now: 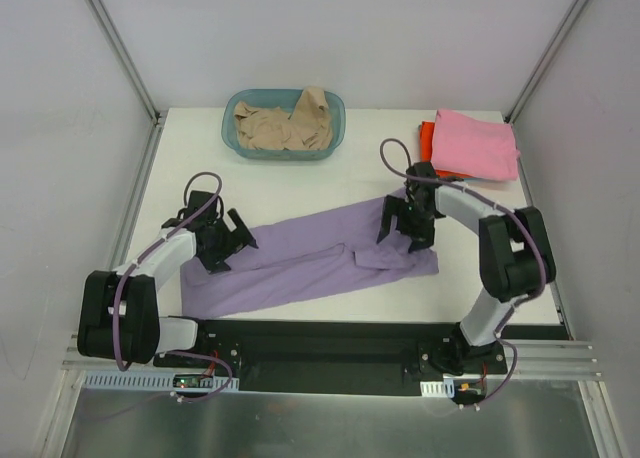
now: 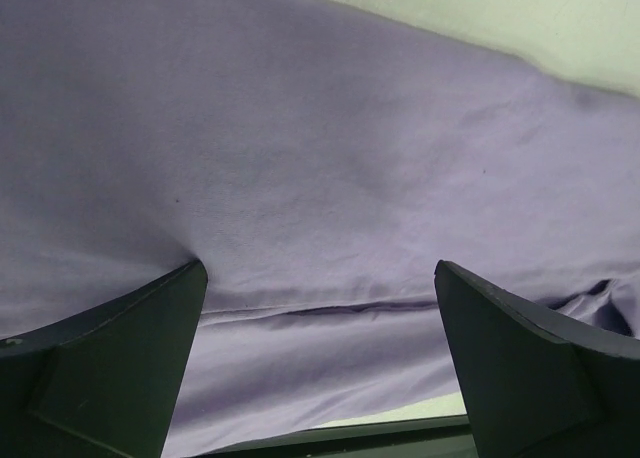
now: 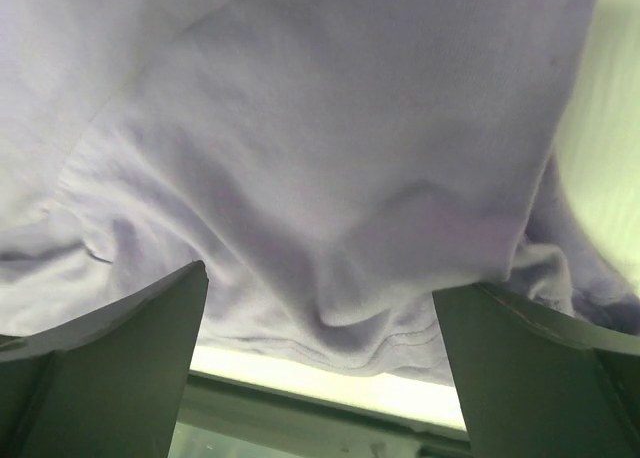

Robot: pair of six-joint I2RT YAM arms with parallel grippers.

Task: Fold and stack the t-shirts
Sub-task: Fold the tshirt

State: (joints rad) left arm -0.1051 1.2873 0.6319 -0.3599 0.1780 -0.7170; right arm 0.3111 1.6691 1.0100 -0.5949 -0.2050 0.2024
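**One end for each arm: the lavender-purple soft cotton t-shirt [image 1: 320,258] lies crosswise**

The shirt is spread on the white table [image 1: 300,178], its long axis running from your near left to the far right. The left gripper [image 1: 232,246] is over its left end; the right gripper [image 1: 400,230] is over its right end; both have fingers spread wide, holding nothing. The cloth lies directly under each pair; whether they touch it, I cannot tell. I judge each arm should take its own end.
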